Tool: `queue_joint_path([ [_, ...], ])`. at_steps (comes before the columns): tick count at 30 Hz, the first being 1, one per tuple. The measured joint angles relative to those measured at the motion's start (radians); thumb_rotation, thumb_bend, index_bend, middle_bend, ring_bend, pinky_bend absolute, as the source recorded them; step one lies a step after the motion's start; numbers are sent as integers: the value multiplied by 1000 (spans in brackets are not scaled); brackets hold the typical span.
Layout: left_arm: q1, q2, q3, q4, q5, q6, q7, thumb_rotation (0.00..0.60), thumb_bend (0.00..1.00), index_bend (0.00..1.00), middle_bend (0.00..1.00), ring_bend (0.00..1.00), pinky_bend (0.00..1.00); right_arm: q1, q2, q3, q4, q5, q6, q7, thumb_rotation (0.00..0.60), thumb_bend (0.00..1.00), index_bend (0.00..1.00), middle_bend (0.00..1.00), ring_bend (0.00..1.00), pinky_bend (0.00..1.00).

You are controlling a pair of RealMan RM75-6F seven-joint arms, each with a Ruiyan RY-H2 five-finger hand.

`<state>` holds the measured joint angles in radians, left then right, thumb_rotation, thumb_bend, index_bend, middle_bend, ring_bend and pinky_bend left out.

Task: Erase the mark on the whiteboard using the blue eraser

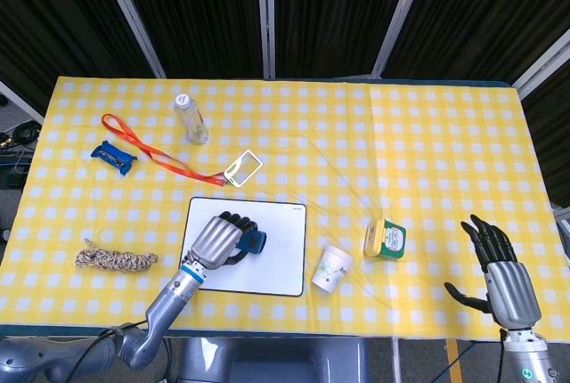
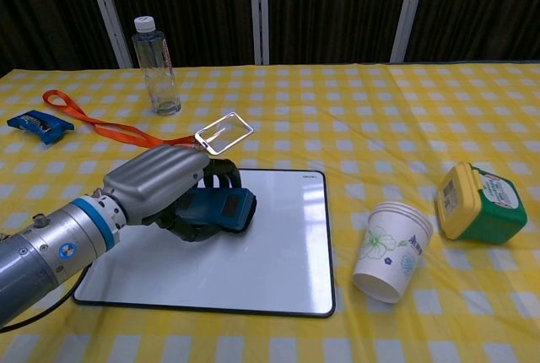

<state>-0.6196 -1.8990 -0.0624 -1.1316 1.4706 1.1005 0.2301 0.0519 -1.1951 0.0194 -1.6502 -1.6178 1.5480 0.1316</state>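
On the counter our whiteboard has a badge holder on an orange lanyard beyond its far edge; a paper cup lies right. Our left hand grasps the blue eraser over the board (mark hidden). Right hand splayed, holding nothing.
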Motion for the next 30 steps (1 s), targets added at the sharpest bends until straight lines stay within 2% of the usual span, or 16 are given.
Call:
queue_joint_path([
  [15,34,51,11,104,3,26,-100,600,617,785,593,563,541,-1,-11,-8,2,-11,-2,-23,600,65,0,0,0,0],
  [22,36,53,19,94,16,31,-116,600,617,785,593,563,541,-2,-10,-8,1,-11,1,-22,600,65,0,0,0,0],
  [30,30,2,37,46,46,35,-84,600,617,785,593,563,541,-2,-7,-6,0,-10,3,-15,600,65,0,0,0,0],
])
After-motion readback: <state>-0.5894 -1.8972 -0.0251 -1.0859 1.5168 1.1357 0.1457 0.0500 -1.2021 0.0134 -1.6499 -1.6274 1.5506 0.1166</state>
